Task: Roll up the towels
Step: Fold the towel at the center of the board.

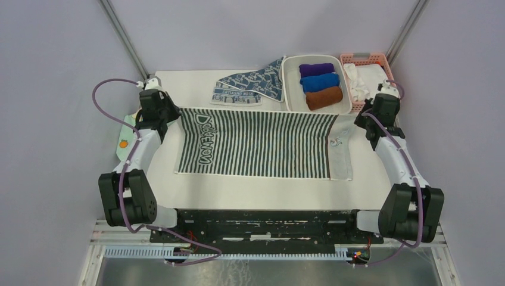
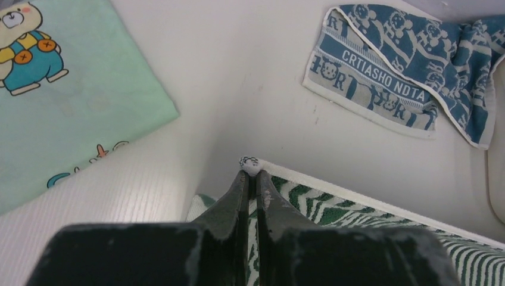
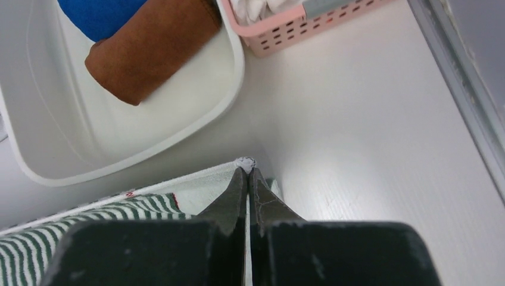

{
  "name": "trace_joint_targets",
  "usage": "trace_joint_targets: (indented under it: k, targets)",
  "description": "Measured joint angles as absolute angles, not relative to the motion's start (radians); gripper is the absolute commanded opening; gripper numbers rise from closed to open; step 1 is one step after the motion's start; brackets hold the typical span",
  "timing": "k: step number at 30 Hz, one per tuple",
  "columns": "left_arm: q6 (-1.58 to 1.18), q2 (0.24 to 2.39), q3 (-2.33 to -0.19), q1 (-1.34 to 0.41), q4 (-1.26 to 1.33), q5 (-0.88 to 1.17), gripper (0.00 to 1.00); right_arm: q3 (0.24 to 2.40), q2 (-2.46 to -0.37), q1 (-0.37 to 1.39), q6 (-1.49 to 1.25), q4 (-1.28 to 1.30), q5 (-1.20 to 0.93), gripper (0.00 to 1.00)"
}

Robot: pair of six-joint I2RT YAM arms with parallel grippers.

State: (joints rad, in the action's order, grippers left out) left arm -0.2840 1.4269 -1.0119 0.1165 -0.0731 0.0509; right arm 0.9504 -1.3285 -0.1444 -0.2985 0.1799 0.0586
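closest to each wrist camera is its own gripper, and both are pressed together on cloth. the left gripper (image 2: pixel 252 171) clamps the far left corner of the striped towel (image 1: pixel 262 143), and the right gripper (image 3: pixel 245 168) clamps its far right corner, where a small white tip of the hem shows past the tips. i think the two corners are held like this to keep the far edge tight and straight, so the cloth will lie without wrinkles before it is rolled. the near part of this towel lies in the middle of the worktop (image 1: pixel 190 89) and its far edge is held up in the air, with the big white letters at its left end and a plain pale band with a small printed figure at its right end. the blue-grey towel (image 1: pixel 250 86) lies loose and a little crumpled at the far side, just left of the white tub (image 1: pixel 285 83), and no gripper touches it. in the tub are a purple roll (image 1: pixel 317 70), a blue roll (image 1: pixel 320 82) and a brown roll (image 1: pixel 324 98). a pink basket (image 1: pixel 363 58) stands just right of the tub. the mint cloth (image 2: pixel 71 107) lies at the left, apart from the striped towel. neither towel is rolled yet, but the three in the tub are, so the task seems to be well under way.
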Motion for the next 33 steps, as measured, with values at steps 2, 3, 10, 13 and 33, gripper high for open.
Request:
trace_joint_targets:
  k: [2,3,10,13,33]
  targets:
    - [-0.303,1.407,-0.99,0.117,-0.078,0.035,0.03,0.912,-1.293,-0.145,-0.335,0.181,0.067,0.0]
    - [-0.313,1.394,-0.979,0.117,-0.084,0.026,0.03,0.892,-1.275,-0.145,-0.357,0.181,0.067,0.0]
    - [-0.376,1.305,-0.936,0.117,-0.173,-0.035,0.03,0.834,-1.173,-0.136,-0.453,0.269,0.088,0.01]
    - [-0.393,1.266,-0.9,0.118,-0.214,-0.053,0.03,0.812,-1.092,-0.115,-0.467,0.324,0.118,0.0]
    - [-0.559,1.089,-0.656,0.123,-0.414,-0.168,0.04,0.574,-0.831,0.029,-0.574,0.589,0.351,0.07]
